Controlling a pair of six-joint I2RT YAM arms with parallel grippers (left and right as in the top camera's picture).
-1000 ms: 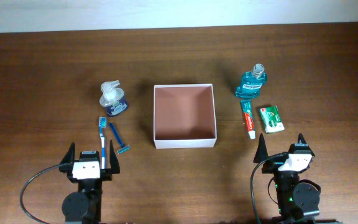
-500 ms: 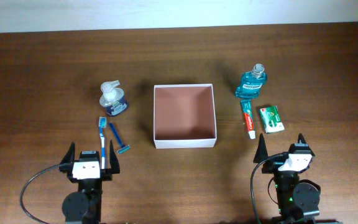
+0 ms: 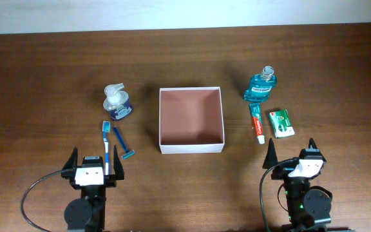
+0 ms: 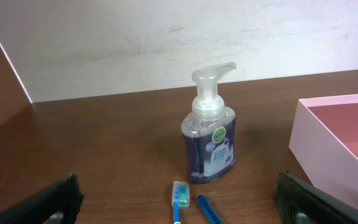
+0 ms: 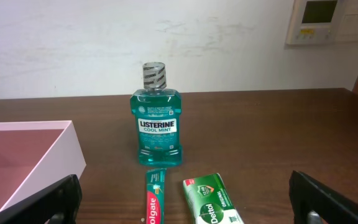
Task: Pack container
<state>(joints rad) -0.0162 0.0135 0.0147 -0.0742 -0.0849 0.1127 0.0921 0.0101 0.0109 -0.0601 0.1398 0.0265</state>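
Nothing has moved in the last second. Both arms are sitting still at the near edge of the table (image 3: 44, 77), so packing has not started yet, I think.

The left gripper (image 3: 96, 157) is near me, to the left of the box (image 3: 191, 147). Its fingers are spread wide and hold nothing. The right gripper (image 3: 291, 149) is near me too, to the right of the box. Its fingers are also wide apart and hold nothing.

The box sits in the middle of the table, between the two arms and a bit farther back. It is white outside and red-brown inside. It has no lid and there is nothing in it.

Just past the left gripper, left of the box, a blue toothbrush (image 3: 107, 145) lies flat. A blue razor (image 3: 122, 145) lies beside it, a little closer to the box. Farther back on that side stands the soap (image 3: 116, 103), upright, with a pump on top.

Right of the box, a toothpaste (image 3: 257, 122) lies flat. A green pack (image 3: 280, 122) lies just beside it, farther from the box. Behind those two stands the mouthwash (image 3: 261, 85), upright with its cap on.

All six things are still outside the box. I guess each arm will pick from its own side, and the closest flat things look like the first ones to grab.
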